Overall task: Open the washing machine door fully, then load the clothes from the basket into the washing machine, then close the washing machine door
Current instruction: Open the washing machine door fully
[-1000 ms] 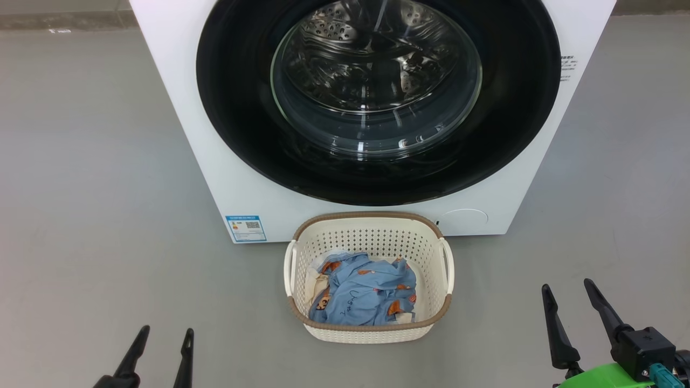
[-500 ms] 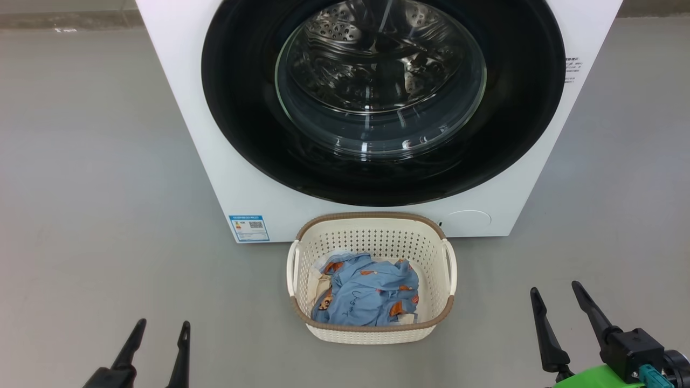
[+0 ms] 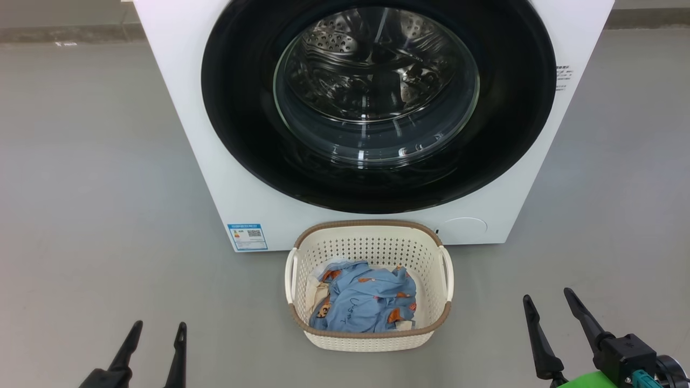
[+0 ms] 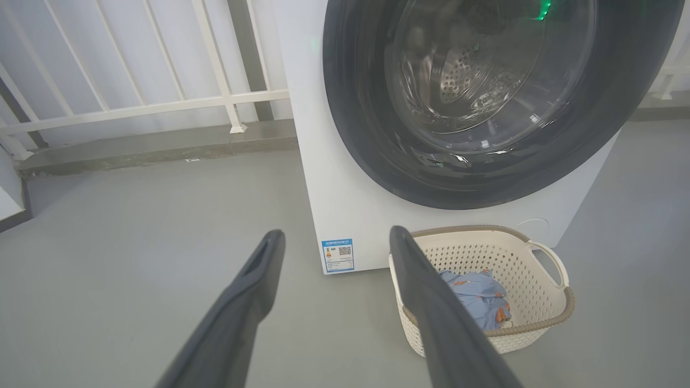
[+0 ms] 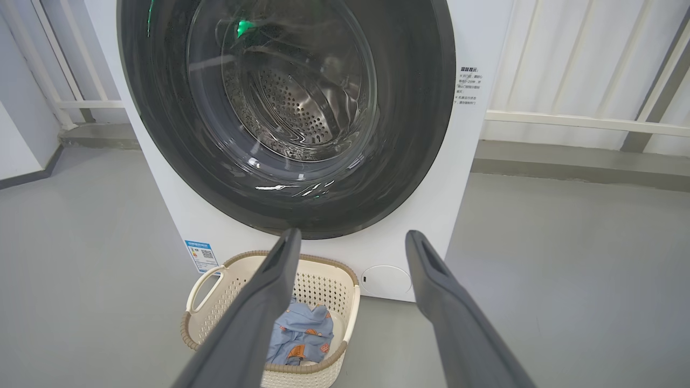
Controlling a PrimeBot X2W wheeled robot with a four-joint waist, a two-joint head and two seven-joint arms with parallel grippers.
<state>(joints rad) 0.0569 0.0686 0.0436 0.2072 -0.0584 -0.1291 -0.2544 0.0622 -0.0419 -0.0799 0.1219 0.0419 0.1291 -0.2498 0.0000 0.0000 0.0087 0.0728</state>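
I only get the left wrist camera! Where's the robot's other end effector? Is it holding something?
Observer: The right end effector is open with nothing in it, above the floor to the right of the basket.
Operator: Is it just blue stuff in the basket?
Observer: No. The head view shows some cream-white cloth tucked at the left of the blue clothes.

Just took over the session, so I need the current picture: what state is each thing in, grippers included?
washing machine door: slightly ajar.
clothes: bundled inside the basket.
basket: upright on the floor, before the machine.
left gripper: open, empty.
right gripper: open, empty.
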